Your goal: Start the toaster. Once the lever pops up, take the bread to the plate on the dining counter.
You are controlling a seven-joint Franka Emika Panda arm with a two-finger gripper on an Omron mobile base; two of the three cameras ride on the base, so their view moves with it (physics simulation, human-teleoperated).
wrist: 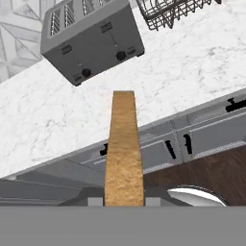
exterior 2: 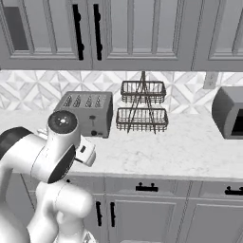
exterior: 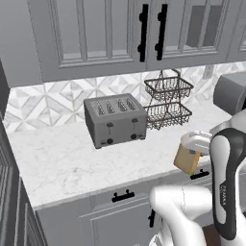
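Marble worktop (exterior: 62, 158), white with grey veins: a broad bare stretch is seen in front of and to both sides of the toaster; its front edge runs over grey drawer cabinets (exterior 2: 156, 209) with black handles. Dark wood floor (wrist: 202, 168) is seen below the cabinet fronts in the hand view.

Boxy grey metal four-slot toaster (exterior: 115, 120): set near the patterned tile backsplash (exterior: 48, 101), upright, slots empty as far as can be seen, both black levers raised.

Two-tier black wire basket (exterior: 167, 101): placed just beside the toaster, to its right, against the backsplash.

Dark grey microwave (exterior 2: 228, 113): stood at the far right of the worktop, well apart from the basket.

Grey upper wall cabinets (exterior: 120, 29) with black handles: hung above the toaster and basket.

Square tan slice of bread with darker brown crust (wrist: 124, 149): held edge-on over the worktop's front edge, clear of the toaster and in front of it.

Two-finger gripper (exterior: 193, 154): clenched upon the bread slice, jaws narrowed to the slice's thickness; fingertips themselves are hidden.
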